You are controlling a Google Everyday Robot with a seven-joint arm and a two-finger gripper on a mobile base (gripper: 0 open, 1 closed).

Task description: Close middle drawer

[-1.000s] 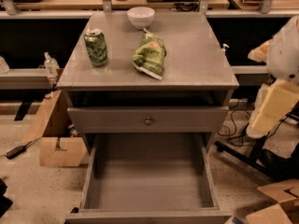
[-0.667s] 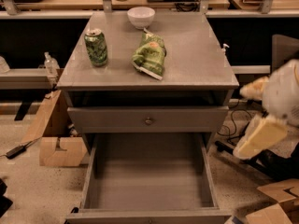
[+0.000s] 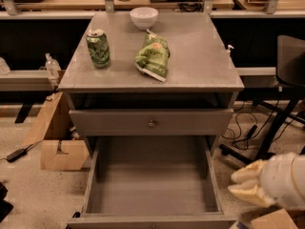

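and here's the cabinet, with the middle drawer hauled right out toward 6 o'clock, its bare floor wide open to the camera and its front panel just clipping the bottom edge of the view. above it, the upper drawer with its small knob sits pushed in. up top, at 12 o'clock, a white bowl, with a green can at about 10 and a green snack bag beside it, all well clear of the action. now the gripper: it sits low at 4 o'clock, just off the drawer's right wall, pointing toward 9, and not on the drawer as far as this view shows. open or closed? cannot tell from here. so this reads as the approach, with no push begun. the next move looks like swinging round to the front panel at 6 o'clock, setting against it near the middle, then driving straight toward 12. push off-centre and the drawer could rack on its slides and jam, so a square, steady shove is the call.
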